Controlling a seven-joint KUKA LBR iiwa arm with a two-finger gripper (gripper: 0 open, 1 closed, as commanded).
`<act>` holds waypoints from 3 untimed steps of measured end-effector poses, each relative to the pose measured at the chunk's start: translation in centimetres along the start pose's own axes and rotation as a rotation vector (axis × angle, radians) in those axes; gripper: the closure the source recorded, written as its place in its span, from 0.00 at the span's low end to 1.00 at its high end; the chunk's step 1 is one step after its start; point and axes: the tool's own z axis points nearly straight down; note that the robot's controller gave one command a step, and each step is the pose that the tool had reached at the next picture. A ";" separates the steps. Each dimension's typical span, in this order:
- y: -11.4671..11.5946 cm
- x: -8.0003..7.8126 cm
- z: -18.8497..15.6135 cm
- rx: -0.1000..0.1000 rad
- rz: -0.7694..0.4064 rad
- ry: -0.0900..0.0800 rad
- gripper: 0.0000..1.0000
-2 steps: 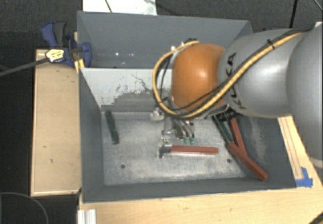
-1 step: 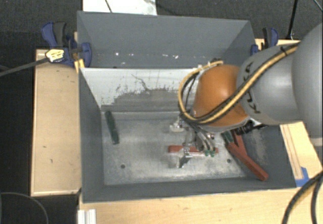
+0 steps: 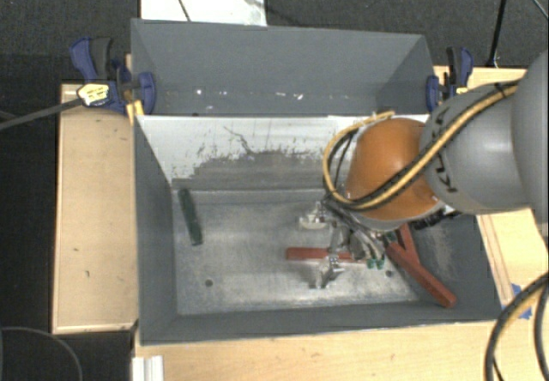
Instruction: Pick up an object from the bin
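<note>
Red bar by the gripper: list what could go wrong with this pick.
1. The gripper sits at the red bar's right end, not its middle; lifted there, the bar may tilt and slip out.
2. A longer red piece lies close on the right, partly under the robot; it might get nudged or dragged.

Grey arm, orange wrist cover; yellow cables — metal tool
</note>
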 end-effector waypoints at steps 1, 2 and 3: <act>-3.1 0.1 -2.7 0.003 0.078 0.003 0.00; -1.2 2.8 0.0 0.003 0.098 0.004 0.00; -0.4 1.8 -0.2 0.004 0.343 -0.004 1.00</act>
